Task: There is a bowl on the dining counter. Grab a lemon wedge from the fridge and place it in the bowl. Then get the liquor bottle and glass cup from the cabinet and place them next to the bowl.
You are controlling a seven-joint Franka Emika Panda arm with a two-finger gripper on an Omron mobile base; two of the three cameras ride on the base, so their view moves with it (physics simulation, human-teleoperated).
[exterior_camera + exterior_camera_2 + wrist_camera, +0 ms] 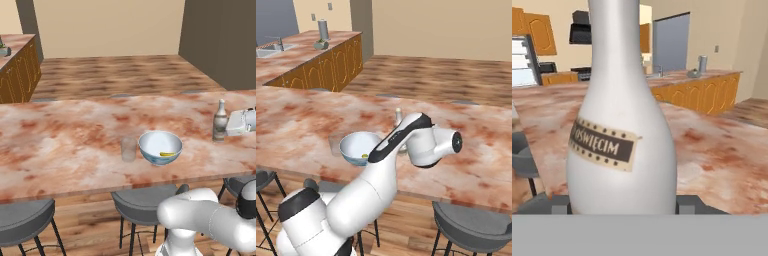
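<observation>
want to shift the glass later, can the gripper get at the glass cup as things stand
Probably not right away. The gripper has its jaws on either side of the bottle, which is held upright above the counter. The glass cup stands next to the bowl, nothing else beside it.

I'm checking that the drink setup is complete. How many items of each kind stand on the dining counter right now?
Bowl: 1, with a lemon wedge inside
Glass cup: 1
Liquor bottle: 0
Lemon wedge: 1
Total: 3
</observation>
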